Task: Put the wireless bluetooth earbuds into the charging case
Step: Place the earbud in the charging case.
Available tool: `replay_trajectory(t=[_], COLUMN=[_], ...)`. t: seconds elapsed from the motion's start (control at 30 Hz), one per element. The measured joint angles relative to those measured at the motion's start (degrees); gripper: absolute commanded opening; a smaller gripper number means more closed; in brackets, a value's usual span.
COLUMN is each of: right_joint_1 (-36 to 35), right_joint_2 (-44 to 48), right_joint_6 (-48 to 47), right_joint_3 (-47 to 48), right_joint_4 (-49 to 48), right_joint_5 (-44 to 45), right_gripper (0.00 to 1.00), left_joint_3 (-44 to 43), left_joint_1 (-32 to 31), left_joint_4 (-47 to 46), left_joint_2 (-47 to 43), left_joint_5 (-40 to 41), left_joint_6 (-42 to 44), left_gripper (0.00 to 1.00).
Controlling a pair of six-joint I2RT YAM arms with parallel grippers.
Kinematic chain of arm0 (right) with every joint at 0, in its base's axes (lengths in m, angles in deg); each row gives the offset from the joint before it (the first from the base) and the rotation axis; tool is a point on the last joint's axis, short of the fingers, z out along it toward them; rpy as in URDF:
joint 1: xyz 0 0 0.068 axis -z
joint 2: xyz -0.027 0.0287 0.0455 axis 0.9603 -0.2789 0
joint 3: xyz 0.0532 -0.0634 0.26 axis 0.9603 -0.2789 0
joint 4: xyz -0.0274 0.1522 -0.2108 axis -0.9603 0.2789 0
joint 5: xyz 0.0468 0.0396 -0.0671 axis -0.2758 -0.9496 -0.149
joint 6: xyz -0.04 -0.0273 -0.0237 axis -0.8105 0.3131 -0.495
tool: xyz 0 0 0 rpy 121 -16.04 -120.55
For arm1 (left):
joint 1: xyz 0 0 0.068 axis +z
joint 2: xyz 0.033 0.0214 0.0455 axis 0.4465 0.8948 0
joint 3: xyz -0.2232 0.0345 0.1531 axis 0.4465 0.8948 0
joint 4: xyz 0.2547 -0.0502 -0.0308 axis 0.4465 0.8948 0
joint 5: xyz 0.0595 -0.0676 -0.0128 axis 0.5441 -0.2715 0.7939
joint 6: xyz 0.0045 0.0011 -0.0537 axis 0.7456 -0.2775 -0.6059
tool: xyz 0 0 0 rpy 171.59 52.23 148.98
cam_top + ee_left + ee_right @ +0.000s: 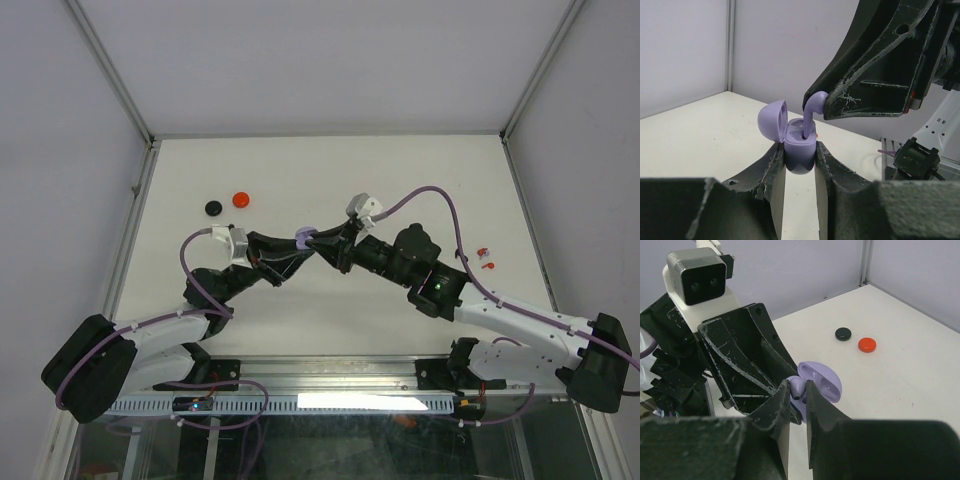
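The lilac charging case (799, 150) stands upright with its lid (773, 120) swung open, and my left gripper (799, 159) is shut on its base. A lilac earbud (812, 107) hangs over the case with its stem down inside a slot. My right gripper (798, 388) is shut on that earbud (798, 386), right above the open case (825, 382). From the top camera the two grippers meet mid-table at the case (306, 238), the left gripper (296, 250) from the left and the right gripper (328, 243) from the right.
A black cap (213, 207) and a red cap (240, 198) lie at the back left of the white table (400, 170). Small red bits (485, 258) lie at the right. The enclosure's walls rise at the left, right and back.
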Motion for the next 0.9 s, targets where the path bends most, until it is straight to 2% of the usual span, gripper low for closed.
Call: replay_trajectory(t=[0.33,0.57,0.9], right_joint_1=[0.0,0.0,-0.2], right_joint_2=[-0.2,-1.1,-1.7], right_joint_6=[-0.9,-1.6,-1.4], right_joint_3=[0.2,2.9,4.6], right_joint_4=[2.6,8.5,11.5], right_joint_5=[0.2,0.9,1.5], right_gripper=[0.04,0.04,0.09], left_joint_3=[-0.3,-1.8,-1.9], left_joint_1=[0.0,-0.4,-0.5], left_joint_4=[2.7,9.7,10.9], left_joint_2=[0.2,-2.2,-3.0], left_joint_5=[-0.5,-0.9,-0.9], left_joint_6=[0.7,6.5,8.7], left_gripper=[0.0,0.0,0.0])
